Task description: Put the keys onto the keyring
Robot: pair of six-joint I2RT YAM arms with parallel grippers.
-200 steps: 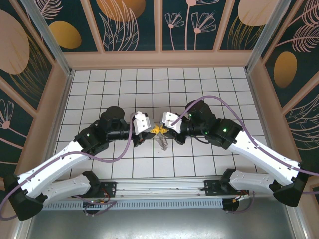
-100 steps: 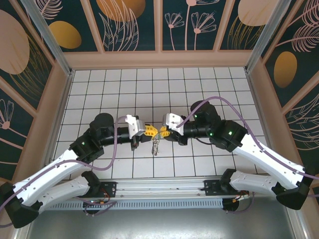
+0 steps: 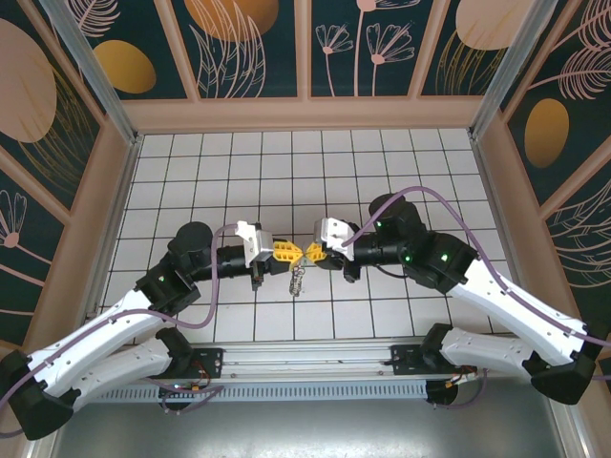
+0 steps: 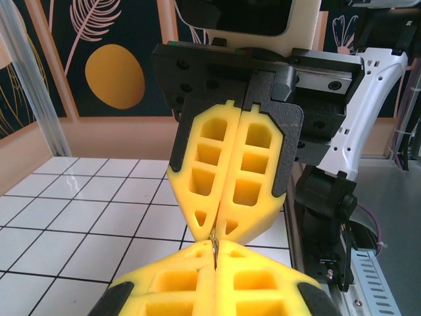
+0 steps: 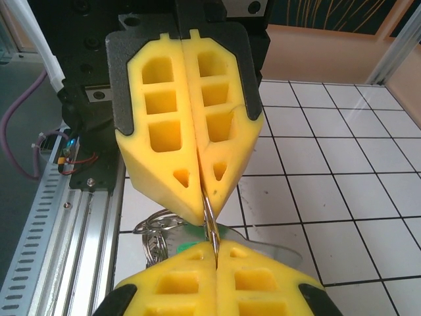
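Above the tiled floor my left gripper point(image 3: 288, 253) and right gripper point(image 3: 308, 254) meet tip to tip, both shut. Each pinches the same thin silvery wire ring of the keyring point(image 5: 209, 222), which runs upright between the two pairs of yellow fingertips. In the left wrist view that wire point(image 4: 215, 243) crosses from my left gripper point(image 4: 216, 249) into the right gripper point(image 4: 216, 229). Below the tips hang more silvery rings point(image 5: 153, 236) and the keys: a green head point(image 5: 189, 247) with a grey blade point(image 5: 266, 248). Whether the key is threaded onto the pinched ring I cannot tell. From above, the cluster point(image 3: 298, 279) dangles under the tips.
White tiled floor point(image 3: 286, 172) with patterned walls on three sides. The aluminium rail with the arm bases point(image 3: 305, 367) runs along the near edge. Purple cables loop over both arms.
Both wrists have levelled out so the fingers now point straight at each other. The left arm has drawn back to the left, and the hanging cluster has shifted slightly left and down.
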